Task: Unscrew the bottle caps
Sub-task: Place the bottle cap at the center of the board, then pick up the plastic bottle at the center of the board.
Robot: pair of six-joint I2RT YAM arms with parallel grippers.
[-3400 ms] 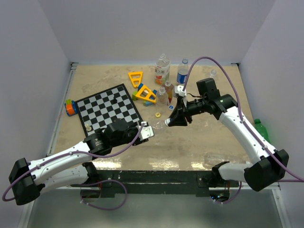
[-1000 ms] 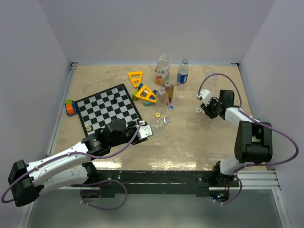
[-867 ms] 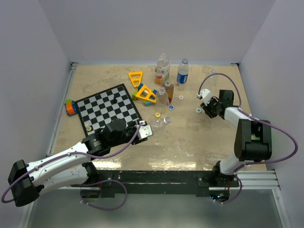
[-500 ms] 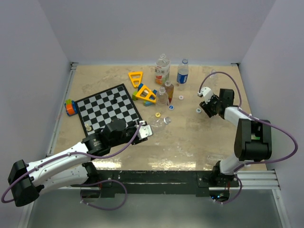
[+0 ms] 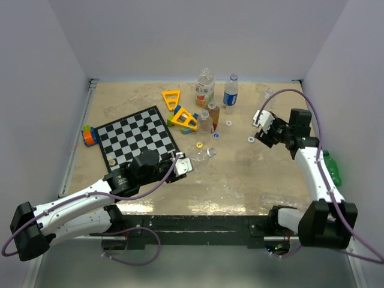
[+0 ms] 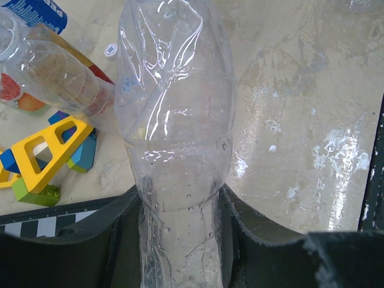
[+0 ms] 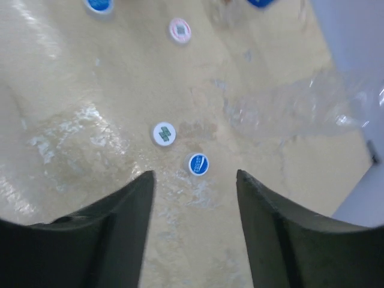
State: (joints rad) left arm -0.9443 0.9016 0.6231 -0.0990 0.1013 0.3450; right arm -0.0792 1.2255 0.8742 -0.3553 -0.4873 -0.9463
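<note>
Showing the left gripper (image 5: pixel 184 164) clamped on the lower body of a clear bottle (image 6: pixel 174 120), which lay nearly level just off the near right corner of the checkerboard (image 5: pixel 137 141). Whether this bottle carried a cap could not be told. The right gripper (image 7: pixel 193 175) hung above the right side of the table (image 5: pixel 240 180), jaws parted and holding nothing. Below it, a white cap (image 7: pixel 164 133) and a blue cap (image 7: pixel 198 164) lay loose on the surface, near each other but apart, with a second clear bottle (image 7: pixel 300 108) standing upright close by. An orange-labelled bottle (image 5: pixel 204 87) and a blue-labelled bottle (image 5: pixel 230 93) stood upright at the far middle.
</note>
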